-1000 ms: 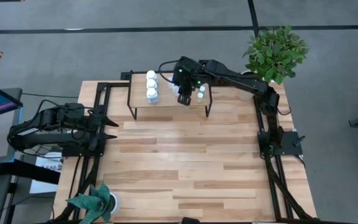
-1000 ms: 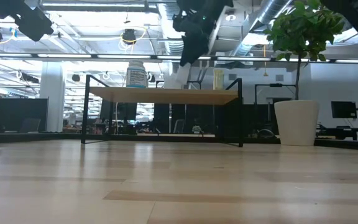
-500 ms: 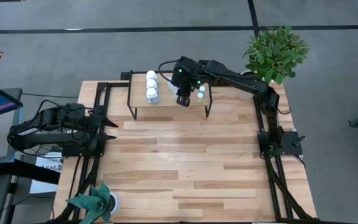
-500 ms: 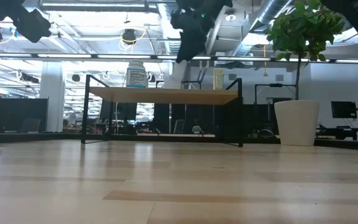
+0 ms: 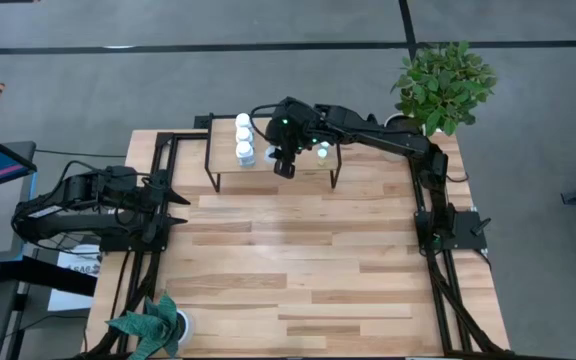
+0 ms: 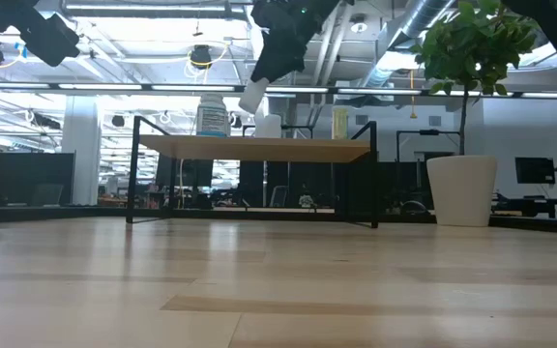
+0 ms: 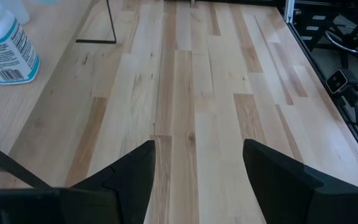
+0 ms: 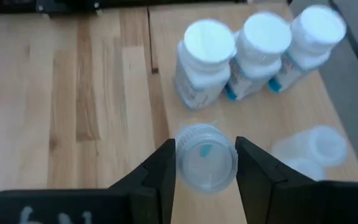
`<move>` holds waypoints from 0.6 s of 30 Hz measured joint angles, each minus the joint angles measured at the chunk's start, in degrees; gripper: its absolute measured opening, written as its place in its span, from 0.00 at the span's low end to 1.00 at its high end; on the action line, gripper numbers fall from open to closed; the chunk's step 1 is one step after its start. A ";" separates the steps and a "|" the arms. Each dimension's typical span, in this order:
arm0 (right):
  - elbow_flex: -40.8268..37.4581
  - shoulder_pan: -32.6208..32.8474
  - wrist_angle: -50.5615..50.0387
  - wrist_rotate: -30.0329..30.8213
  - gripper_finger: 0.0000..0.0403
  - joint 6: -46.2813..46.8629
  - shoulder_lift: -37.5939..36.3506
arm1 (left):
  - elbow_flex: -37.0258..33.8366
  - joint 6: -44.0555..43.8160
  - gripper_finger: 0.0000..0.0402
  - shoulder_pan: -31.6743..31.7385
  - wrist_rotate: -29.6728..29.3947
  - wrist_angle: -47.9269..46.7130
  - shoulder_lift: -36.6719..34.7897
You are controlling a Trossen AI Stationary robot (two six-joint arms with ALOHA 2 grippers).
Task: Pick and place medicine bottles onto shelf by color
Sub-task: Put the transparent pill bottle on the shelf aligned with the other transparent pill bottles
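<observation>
The shelf (image 5: 223,165) stands at the table's far edge. On its left part a row of three white medicine bottles (image 5: 243,138) stands upright, also seen as white bottles (image 8: 253,53) in the right wrist view. Small pale bottles (image 5: 320,150) stand on its right part. My right gripper (image 5: 283,162) hovers over the shelf's middle, shut on a small pale-blue bottle (image 8: 205,157). My left gripper (image 7: 197,174) waits open at the table's left edge, with nothing between its fingers. My right gripper pinches the small pale-blue bottle by its round sides (image 8: 178,158) between its two fingers. The fingers slant down toward the shelf from the table's right side. The bottle (image 6: 252,97) hangs tilted below the fingers, clear of the shelf top (image 6: 259,147).
A large potted plant (image 5: 443,85) stands on the table at its far right corner and a small plant (image 5: 153,325) at the near left corner. More pale-blue bottles (image 8: 316,146) stand on the shelf beside the held one. The wooden tabletop (image 5: 298,260) in front of the shelf is bare.
My right gripper has swung along the shelf toward the table's left and tipped, carrying the pale-blue bottle, which now shows tilted below its fingers in the low view. A small bottle on the shelf behind it has come into sight.
</observation>
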 joint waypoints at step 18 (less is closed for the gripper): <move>-0.33 -1.78 -4.37 -0.38 0.35 -3.63 0.07 | 0.00 0.00 0.57 0.02 0.00 0.01 0.00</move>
